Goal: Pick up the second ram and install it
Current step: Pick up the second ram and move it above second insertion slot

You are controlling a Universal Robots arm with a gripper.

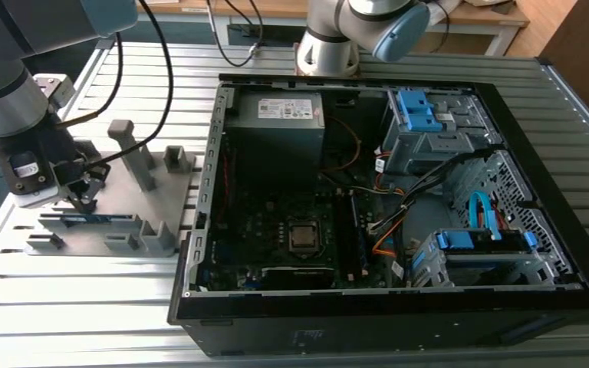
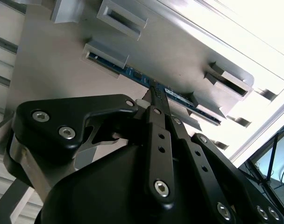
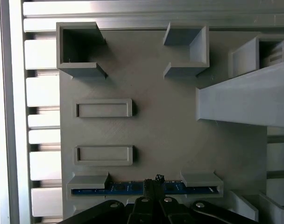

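Shows as the second ram (image 3: 125, 188): a thin, narrow blue circuit board, long and flat-sided. Stands upright on its long edge, level, not tilted. Rests on the grey fixture plate (image 3: 156, 130), each end seated in a slotted grey holder (image 3: 88, 183), along the plate's outer row. Lies outside the open computer case (image 1: 376, 326), beside it toward the exterior view's left.

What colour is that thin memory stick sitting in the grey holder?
Blue. The second ram is a blue circuit board, clearest in the first wrist view.
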